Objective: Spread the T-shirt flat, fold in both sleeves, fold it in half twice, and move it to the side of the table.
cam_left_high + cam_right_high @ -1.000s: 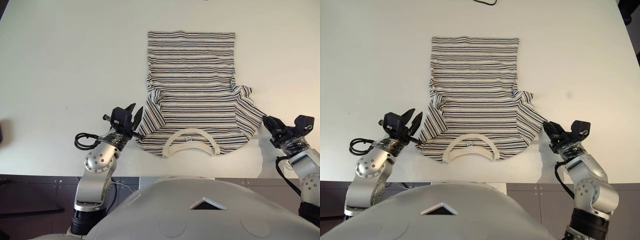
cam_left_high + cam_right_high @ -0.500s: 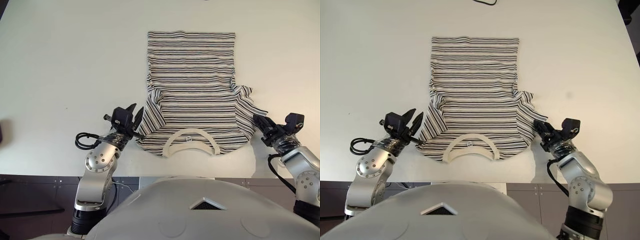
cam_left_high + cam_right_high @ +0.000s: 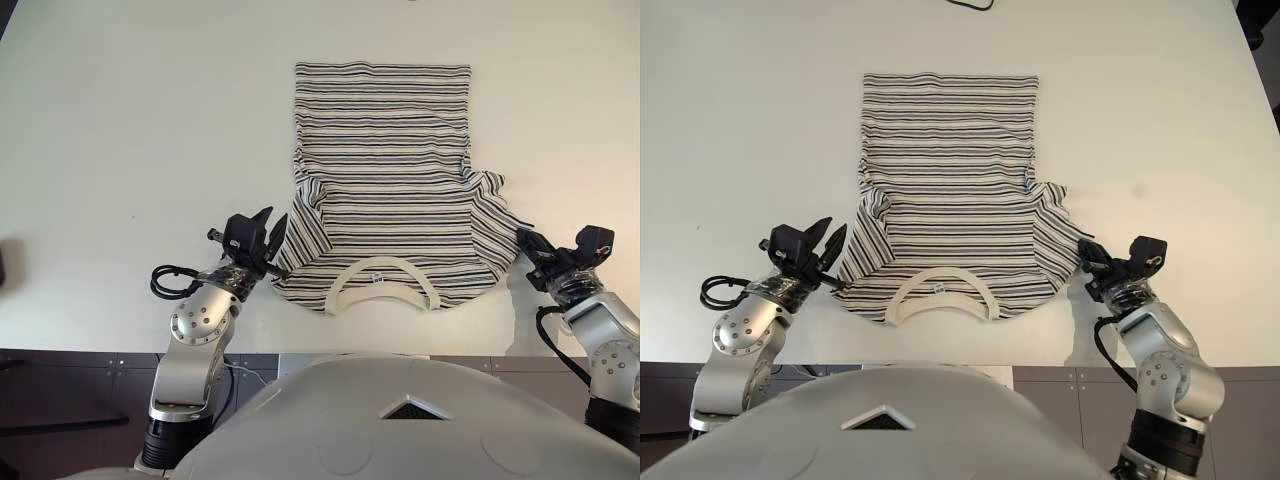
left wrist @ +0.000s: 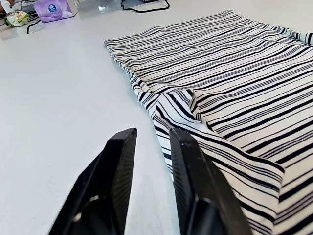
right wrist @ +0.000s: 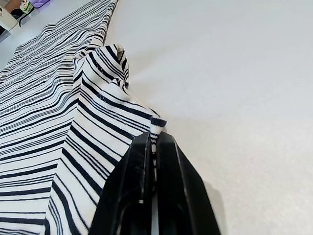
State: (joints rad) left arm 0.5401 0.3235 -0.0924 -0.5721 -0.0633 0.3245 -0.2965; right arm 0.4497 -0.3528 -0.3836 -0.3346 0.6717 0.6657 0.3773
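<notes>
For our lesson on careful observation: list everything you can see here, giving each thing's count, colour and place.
T-shirt: one, black-and-white striped with a white collar, spread mid-table, collar nearest the robot.
table: one, white, under everything.
cable: one, black, at the table's far edge.
box: one, purple, on the table far beyond the T-shirt.
left gripper: one, black, open, beside the sleeve on the robot's left.
right gripper: one, black, shut on the hem of the sleeve on the robot's right.
</notes>
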